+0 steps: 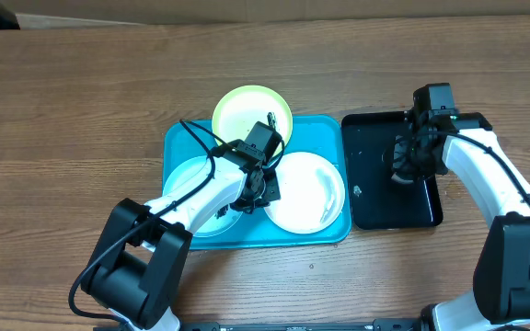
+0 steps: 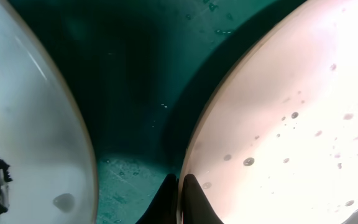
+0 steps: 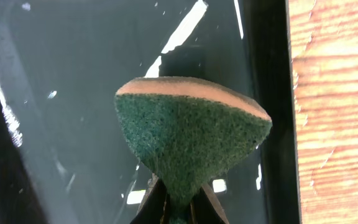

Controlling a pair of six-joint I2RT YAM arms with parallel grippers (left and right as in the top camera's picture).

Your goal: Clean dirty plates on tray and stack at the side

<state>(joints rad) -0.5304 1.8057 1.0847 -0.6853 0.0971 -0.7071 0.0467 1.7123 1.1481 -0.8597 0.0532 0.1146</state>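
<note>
Left gripper (image 2: 179,182) was down inside the blue tray (image 1: 324,138), in the gap between two plates. Its jaws were clenched on the near rim of the white plate (image 2: 291,124); the wrist view showed the rim pinched between both fingers.

White plate lay in the right half of the tray, with dark specks and droplets across its face. Blue plate (image 1: 191,188) lay in the left half, partly under the left arm, with one grey spot visible near its rim. The two were near each other but apart, with bare tray floor between them.

Green plate (image 1: 252,115) sat at the far edge of the tray, overlapping the rim and hanging partly over the table (image 1: 81,101). Couldn't tell whether it was flat or tilted.

Right gripper (image 3: 178,200) was over the black tray (image 1: 375,202), which sat just beside the blue tray on the right. Its jaws were clamped on a sponge (image 3: 191,137), green scouring face toward the camera and tan layer on the far side. Couldn't tell whether the sponge touched the black tray.
</note>
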